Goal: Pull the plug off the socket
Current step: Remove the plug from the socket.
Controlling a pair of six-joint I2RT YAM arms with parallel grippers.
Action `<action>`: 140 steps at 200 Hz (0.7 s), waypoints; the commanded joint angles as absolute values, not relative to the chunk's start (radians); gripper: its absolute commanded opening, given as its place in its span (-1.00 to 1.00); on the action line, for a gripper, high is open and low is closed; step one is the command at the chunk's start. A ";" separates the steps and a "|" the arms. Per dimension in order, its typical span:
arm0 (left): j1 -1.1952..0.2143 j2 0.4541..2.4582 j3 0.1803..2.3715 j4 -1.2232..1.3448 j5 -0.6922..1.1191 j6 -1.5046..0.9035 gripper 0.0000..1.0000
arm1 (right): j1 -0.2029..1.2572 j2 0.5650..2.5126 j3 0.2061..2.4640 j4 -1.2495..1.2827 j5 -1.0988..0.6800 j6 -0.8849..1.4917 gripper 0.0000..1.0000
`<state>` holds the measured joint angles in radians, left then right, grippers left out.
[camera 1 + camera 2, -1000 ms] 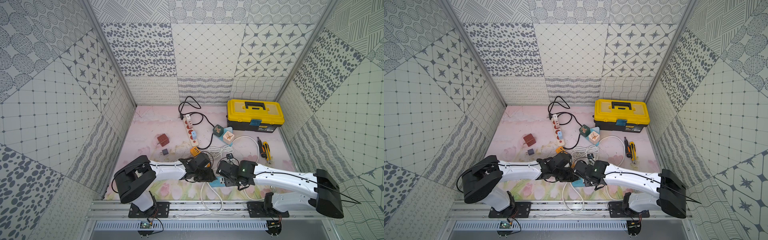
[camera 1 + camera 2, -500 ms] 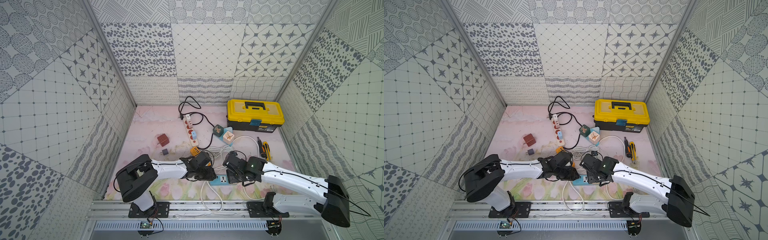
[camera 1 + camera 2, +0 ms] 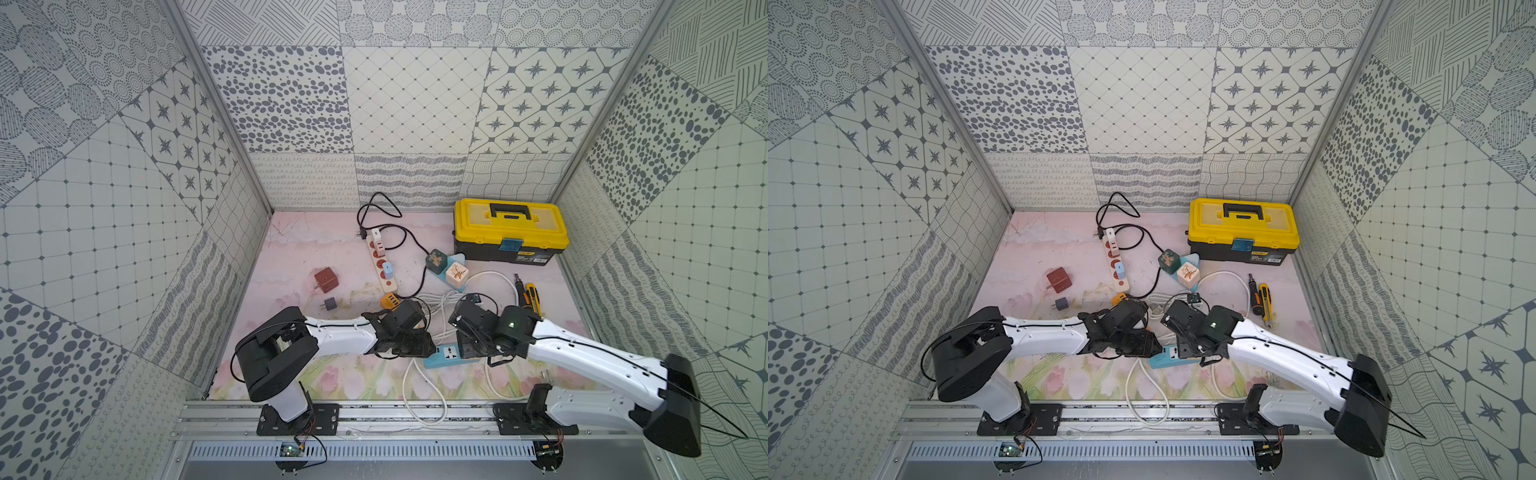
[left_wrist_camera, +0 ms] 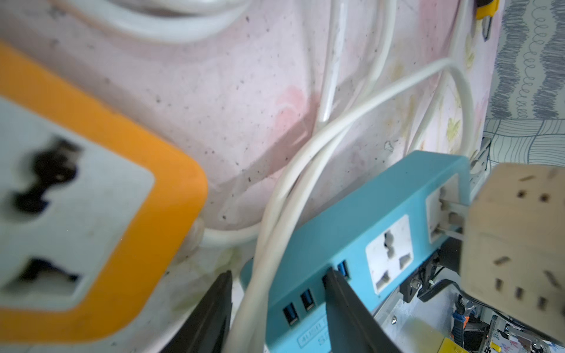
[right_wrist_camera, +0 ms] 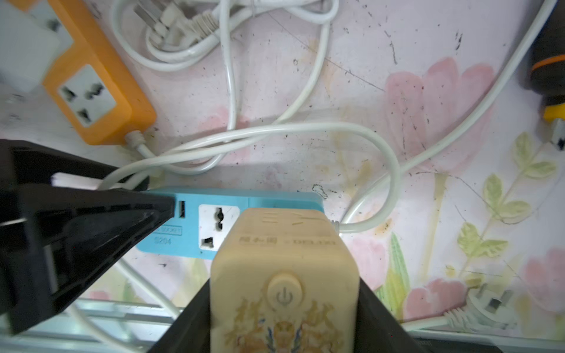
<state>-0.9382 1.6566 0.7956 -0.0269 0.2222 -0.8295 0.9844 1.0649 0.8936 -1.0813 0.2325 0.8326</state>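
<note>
pink floral mat [image 3: 332, 249]: left fingers [image 4: 345, 308] pinch the blue socket strip [image 4: 351, 220], right fingers [image 5: 382, 321] grip the cream plug [image 5: 281, 259]

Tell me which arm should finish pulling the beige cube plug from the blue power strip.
Right. The right gripper is clamped on the beige cube plug, whose metal prongs show partly out of the blue plastic power strip. The left gripper grips that strip's end, steadying it.

R gripper [image 5: 284, 318] clamps cream cube plug [image 5: 281, 259] over blue strip [image 5: 269, 198]; L gripper [image 5: 156, 195] pinches strip's USB end. Orange socket [image 5: 91, 91] lies apart.
</note>
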 commanded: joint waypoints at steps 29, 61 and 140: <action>-0.935 1.675 0.792 -0.329 0.051 -0.784 0.04 | 1.033 1.034 0.873 -1.012 0.217 0.824 -0.17; -0.936 1.595 0.815 -0.333 0.088 -0.726 0.07 | 1.033 1.088 0.912 -1.031 0.281 0.823 -0.15; -0.766 1.118 0.732 -0.057 0.255 -0.530 0.43 | 0.783 0.813 0.810 -0.637 -0.022 0.745 -0.14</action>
